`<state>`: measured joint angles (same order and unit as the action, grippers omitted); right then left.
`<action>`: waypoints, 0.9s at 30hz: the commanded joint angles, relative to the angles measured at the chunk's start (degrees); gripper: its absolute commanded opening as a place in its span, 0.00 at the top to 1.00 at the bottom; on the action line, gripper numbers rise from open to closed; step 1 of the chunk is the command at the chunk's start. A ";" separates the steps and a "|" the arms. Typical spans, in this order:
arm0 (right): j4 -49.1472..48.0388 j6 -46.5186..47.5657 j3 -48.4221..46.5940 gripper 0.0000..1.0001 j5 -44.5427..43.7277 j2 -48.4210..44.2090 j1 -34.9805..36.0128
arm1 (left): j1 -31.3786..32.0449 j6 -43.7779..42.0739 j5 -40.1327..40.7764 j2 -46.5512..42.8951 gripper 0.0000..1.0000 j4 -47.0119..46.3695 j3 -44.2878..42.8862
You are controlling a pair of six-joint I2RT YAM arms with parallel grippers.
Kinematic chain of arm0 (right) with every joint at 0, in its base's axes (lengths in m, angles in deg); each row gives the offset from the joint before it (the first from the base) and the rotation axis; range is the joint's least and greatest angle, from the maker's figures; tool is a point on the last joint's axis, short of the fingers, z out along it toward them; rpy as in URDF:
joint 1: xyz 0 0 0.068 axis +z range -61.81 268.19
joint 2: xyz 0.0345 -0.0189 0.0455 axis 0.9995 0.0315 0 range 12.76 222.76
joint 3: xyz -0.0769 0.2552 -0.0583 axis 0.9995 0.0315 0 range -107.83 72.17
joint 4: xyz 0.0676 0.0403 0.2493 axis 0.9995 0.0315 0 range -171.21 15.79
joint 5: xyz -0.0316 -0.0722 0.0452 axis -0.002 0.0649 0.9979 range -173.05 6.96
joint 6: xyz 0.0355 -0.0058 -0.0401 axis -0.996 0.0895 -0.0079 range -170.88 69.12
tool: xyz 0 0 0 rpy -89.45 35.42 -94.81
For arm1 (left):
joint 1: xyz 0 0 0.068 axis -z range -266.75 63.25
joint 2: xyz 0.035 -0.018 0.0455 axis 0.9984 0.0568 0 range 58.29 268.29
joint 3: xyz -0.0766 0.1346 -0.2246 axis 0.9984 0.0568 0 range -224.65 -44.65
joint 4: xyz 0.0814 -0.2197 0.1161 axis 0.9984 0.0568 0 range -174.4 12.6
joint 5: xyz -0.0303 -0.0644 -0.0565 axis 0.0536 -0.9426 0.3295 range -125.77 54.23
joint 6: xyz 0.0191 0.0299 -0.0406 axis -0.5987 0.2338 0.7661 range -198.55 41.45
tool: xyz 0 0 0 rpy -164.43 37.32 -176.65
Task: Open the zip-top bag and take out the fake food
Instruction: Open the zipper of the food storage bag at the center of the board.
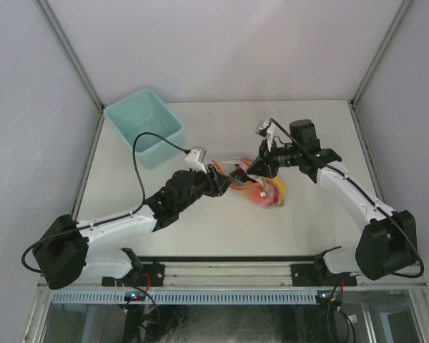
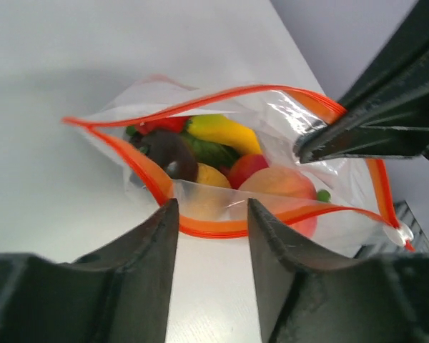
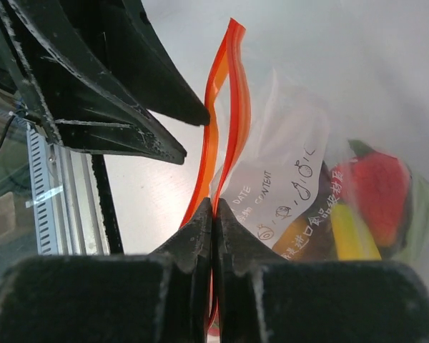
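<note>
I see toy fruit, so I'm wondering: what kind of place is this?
Probably a robot testing lab, not a kitchen: two robot arms bolted at a bare white table, plain grey walls boxing it in, and only fake food in a zip-top bag.

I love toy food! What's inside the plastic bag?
The bag is open, showing a yellow banana, a dark round piece, something green, a red apple and a peach-colored piece. Whatever lies beneath them is covered.
</note>
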<state>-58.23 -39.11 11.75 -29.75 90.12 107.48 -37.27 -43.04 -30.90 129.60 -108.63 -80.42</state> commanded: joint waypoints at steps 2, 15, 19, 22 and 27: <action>-1.37 0.51 -0.84 1.00 -3.01 0.38 0.14 | 4.64 7.12 19.62 -4.79 0.41 5.61 -0.71; -1.49 0.20 -0.84 1.00 -3.69 1.21 1.01 | 5.35 14.73 26.35 6.09 0.31 16.83 -11.94; -1.45 0.55 -0.84 1.00 -4.62 1.29 1.01 | 4.39 14.56 22.74 7.50 0.82 14.52 -12.26; -1.36 1.05 -0.84 1.00 -8.68 1.51 1.01 | 4.23 12.51 20.65 5.01 0.98 15.65 -12.08; -1.42 1.72 -0.86 1.00 -12.47 2.83 1.05 | 1.34 11.68 9.35 -2.33 1.00 18.53 -8.00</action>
<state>-58.29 -38.83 11.75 -38.64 91.85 108.23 -33.45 -30.28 -12.17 134.45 -90.60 -89.73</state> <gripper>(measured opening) 0.002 0.008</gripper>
